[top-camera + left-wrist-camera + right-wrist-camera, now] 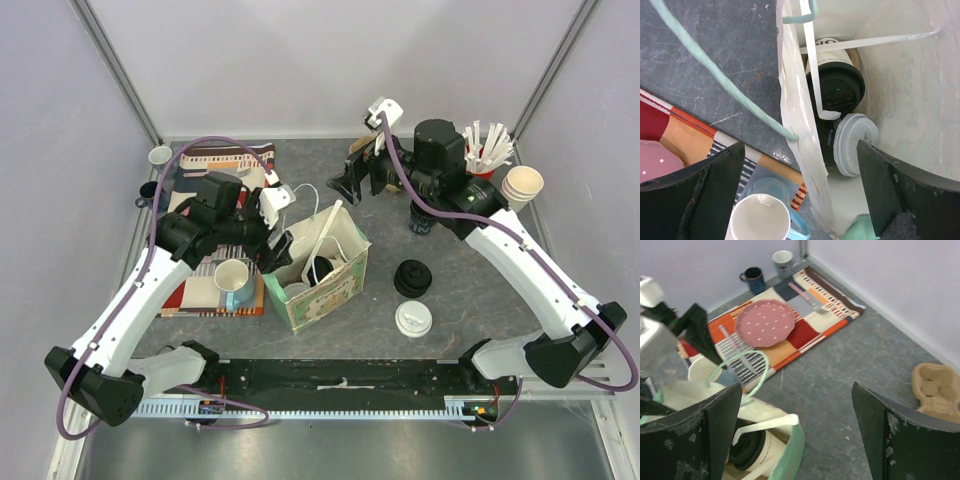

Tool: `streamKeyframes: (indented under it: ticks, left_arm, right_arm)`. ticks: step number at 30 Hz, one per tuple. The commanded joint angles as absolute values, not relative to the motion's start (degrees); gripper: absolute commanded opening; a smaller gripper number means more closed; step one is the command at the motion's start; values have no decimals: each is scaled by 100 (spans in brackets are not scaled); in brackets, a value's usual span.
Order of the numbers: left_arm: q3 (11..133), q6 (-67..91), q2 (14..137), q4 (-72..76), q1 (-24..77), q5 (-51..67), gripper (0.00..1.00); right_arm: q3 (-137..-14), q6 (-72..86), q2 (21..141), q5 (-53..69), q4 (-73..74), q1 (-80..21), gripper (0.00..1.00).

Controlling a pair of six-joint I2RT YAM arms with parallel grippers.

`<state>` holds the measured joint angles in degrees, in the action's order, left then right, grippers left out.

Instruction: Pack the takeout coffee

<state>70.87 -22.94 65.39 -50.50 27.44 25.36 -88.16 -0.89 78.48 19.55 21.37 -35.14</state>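
While both sets of jaws hang wide open with nothing in them, let's size up the cargo. One white-lidded cup [856, 145] sits down inside the paper bag [796, 107], pressed against a black-lidded cup [837, 90]. Both look tilted, though I cannot tell how far. A second white lid [413, 318] shows on the desk [480, 290] in the top view, just beside a loose black lid [412, 278]. That is a loose lid too, lying flat with no cup under it.

My handling call is a light thing with a thin paper wall, one that will buckle under a hard pinch. The plastic lid is slick and could pop off, and whether there is liquid inside I cannot say. I would take it around the wall just below the lid rim, squeeze gently and keep it upright.

The left jaws straddle the bag's wall, one finger outside above the mug [762, 217] and the other over the bag's inside. The bagged cup lies below and between them, nearer the inner finger. The right jaws hover at the bag's far edge, facing the striped mat [805, 335]. The loose white lid is well apart from both.
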Motion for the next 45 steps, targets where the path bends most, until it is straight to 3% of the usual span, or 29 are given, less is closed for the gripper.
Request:
streamKeyframes:
  ticks: [1,9,15,25,33,45]
  left_arm:
    - [7277,-1864,6188,-4720,2742,2242,100]
    - [7076,-1240,5626,-4351,2733,1741,100]
    - [6611,-634,4835,-3929,2716,863,100]
    - [4818,957,3270,-3182,1583,-1932,100]
    - [3473,1573,2690,-2594,1213,-2005,100]
    - [2198,1204,2637,-1047,1213,-1600,100]
  right_arm:
    - [-9219,-18,7577,1337,2030,-3375,98]
    - [-8658,272,6892,871,1389,-2866,98]
    - [-7816,518,6487,-543,1152,-2172,98]
    - [-5434,782,5898,-1704,195,-1696,98]
    - [-3738,1327,5432,-2548,-913,-1696,98]
    - [-2989,1512,5581,-2882,-1160,-1705,98]
